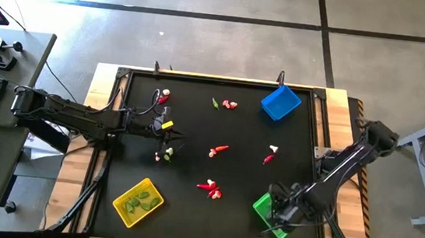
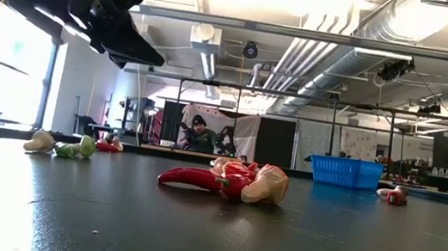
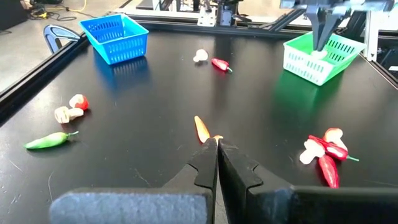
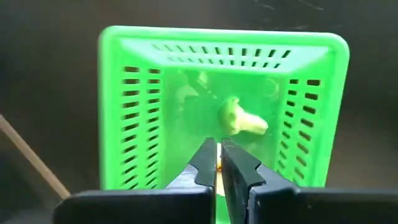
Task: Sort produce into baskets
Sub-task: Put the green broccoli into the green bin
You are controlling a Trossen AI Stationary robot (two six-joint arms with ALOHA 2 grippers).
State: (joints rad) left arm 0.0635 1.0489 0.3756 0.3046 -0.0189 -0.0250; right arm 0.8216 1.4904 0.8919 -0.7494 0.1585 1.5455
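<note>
From above, the black table (image 1: 188, 210) carries three baskets: the yellow basket (image 1: 138, 202) near the front left corner with green pods in it, the blue basket (image 1: 280, 102) at the far right, and the green basket (image 1: 269, 212) at the front right. The left gripper (image 1: 170, 136) reaches in over the left half of the table, with a small bulb and green piece (image 1: 164, 155) just beside it; the right gripper (image 1: 278, 213) hangs over the green basket. Loose produce lies scattered between them: a red chili and bulb (image 1: 218, 150) mid-table, another cluster (image 1: 210, 188) nearer the front, a pair (image 1: 271, 154) to the right, and more near the far edge. At table height, a red chili with a pale bulb (image 2: 230, 181) lies in the foreground, the blue basket (image 2: 346, 171) stands beyond, and a person (image 2: 197, 135) sits far back in the room. Looking out from the left wrist, the left gripper's fingers (image 3: 199, 168) are pressed together with nothing between them, an orange-red chili (image 3: 201, 128) lying just past their tips, the green basket (image 3: 323, 56) well beyond. From the right wrist, the right gripper's fingers (image 4: 239, 165) hold a whitish bulb above the green basket (image 4: 137, 118), where another whitish bulb (image 4: 241, 118) rests on the floor.
</note>
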